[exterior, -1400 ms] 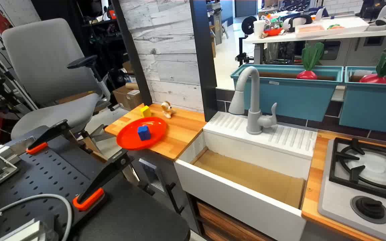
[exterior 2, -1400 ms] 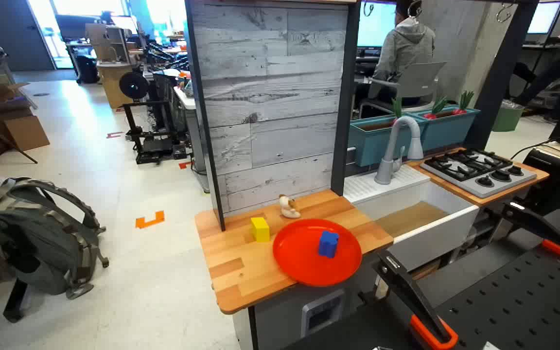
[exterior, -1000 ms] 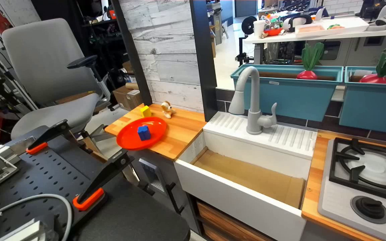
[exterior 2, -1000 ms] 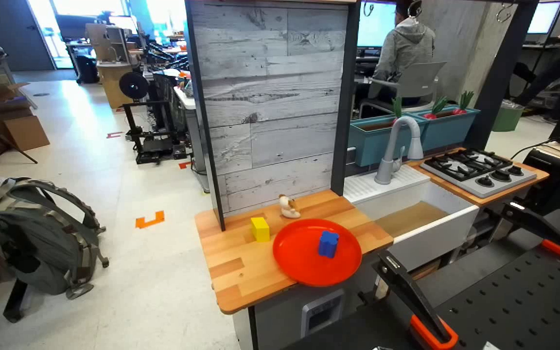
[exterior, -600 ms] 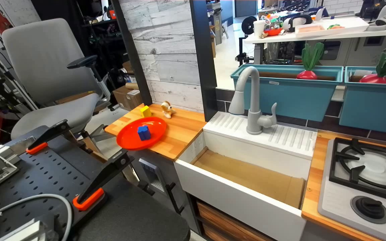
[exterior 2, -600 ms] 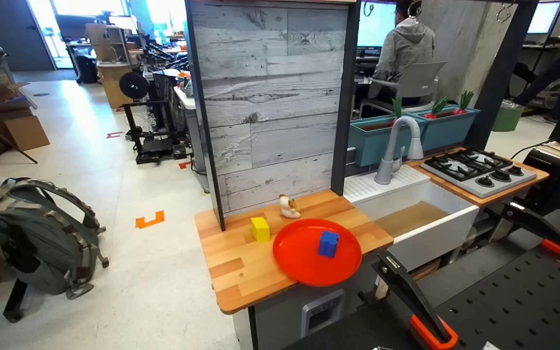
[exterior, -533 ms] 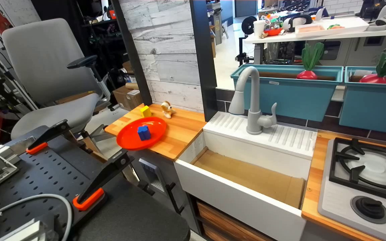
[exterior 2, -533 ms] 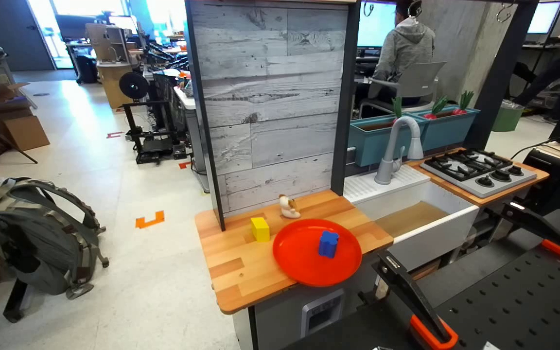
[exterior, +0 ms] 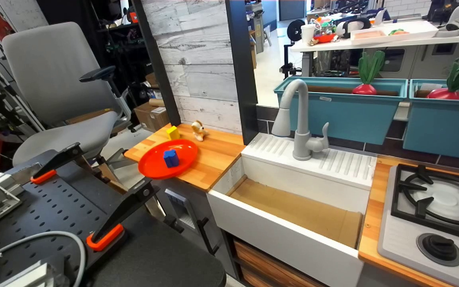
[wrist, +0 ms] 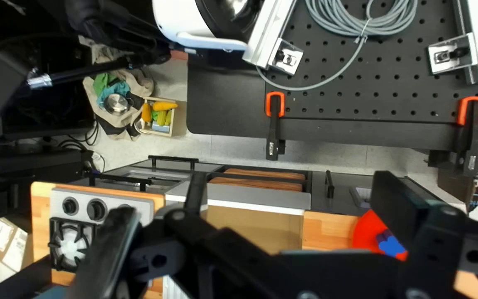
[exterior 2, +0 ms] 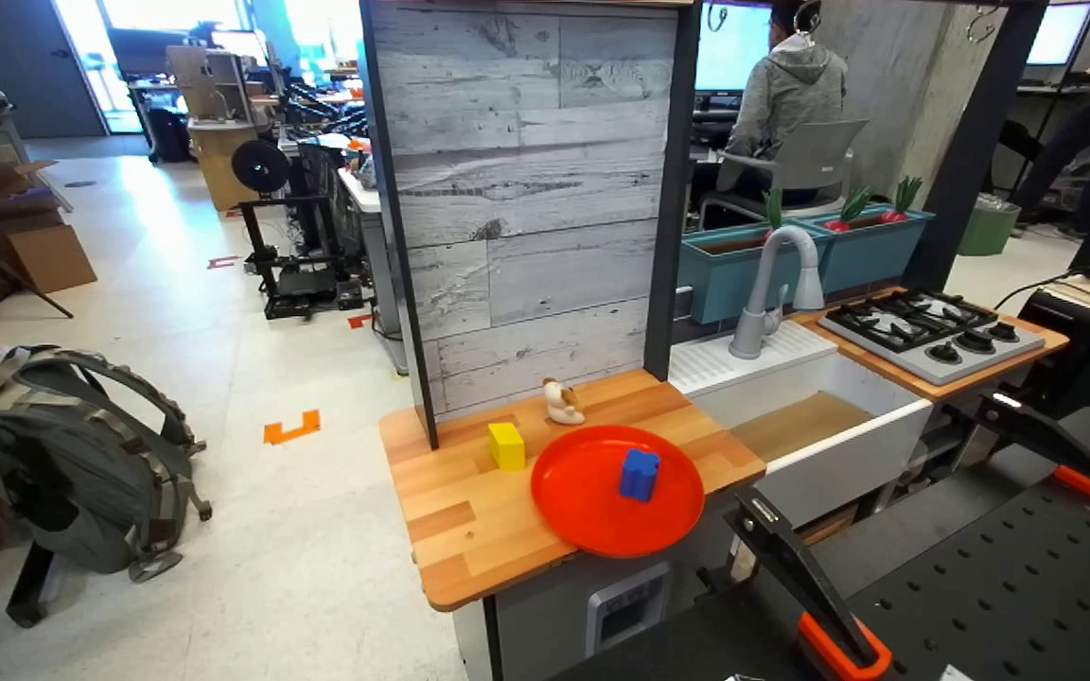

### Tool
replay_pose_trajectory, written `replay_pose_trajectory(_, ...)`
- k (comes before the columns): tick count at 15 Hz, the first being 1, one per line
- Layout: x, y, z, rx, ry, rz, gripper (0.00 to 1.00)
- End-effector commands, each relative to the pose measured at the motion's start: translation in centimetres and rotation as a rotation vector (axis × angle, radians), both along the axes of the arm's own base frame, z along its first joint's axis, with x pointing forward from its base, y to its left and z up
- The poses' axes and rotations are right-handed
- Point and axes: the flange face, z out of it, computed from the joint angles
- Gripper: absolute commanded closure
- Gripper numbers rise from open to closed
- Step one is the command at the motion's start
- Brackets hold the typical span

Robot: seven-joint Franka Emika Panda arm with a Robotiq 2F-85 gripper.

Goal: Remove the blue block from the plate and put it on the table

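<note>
The blue block (exterior: pixel 171 158) stands on the round orange-red plate (exterior: pixel 150 164), and both also show in another exterior view, the block (exterior 2: pixel 639 476) right of the plate's (exterior 2: pixel 573 492) middle. The plate lies on the wooden table (exterior: pixel 217 157) and reaches past its front edge. My gripper (wrist: pixel 255 199) shows only in the wrist view, its fingers (wrist: pixel 401 211) wide apart with nothing between them. It is high above and away from the block. In the wrist view the block (wrist: pixel 391 246) and plate (wrist: pixel 363 230) are partly hidden behind a finger.
A yellow block (exterior 2: pixel 506 446) and a small toy dog (exterior 2: pixel 562 402) stand on the table behind the plate. A plank wall (exterior 2: pixel 526 189) rises at the back. The white sink (exterior: pixel 285 235) and faucet (exterior: pixel 302 119) adjoin the table. Clamps (exterior: pixel 126 207) stick out from the black workbench (exterior: pixel 153 247).
The block, plate and toys have not moved. Only a person far off in the background has shifted slightly. The arm stays out of both exterior views.
</note>
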Motion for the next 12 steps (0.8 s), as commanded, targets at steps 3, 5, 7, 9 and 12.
replay_pose_trajectory(3, 5.1, 6.0, -10.2, 0.026, -0.092, 0.076, 0.00)
replay_pose_trajectory(5, 6.9, 7.8, -14.1, 0.068, -0.126, 0.085, 0.00)
replay_pose_trajectory(7, 8.6, 8.9, -18.1, 0.127, -0.167, 0.082, 0.00)
replay_pose_trajectory(9, 10.3, 9.2, -21.9, 0.184, -0.193, 0.066, 0.00)
replay_pose_trajectory(12, 12.7, 9.4, -26.7, 0.248, -0.233, 0.031, 0.00)
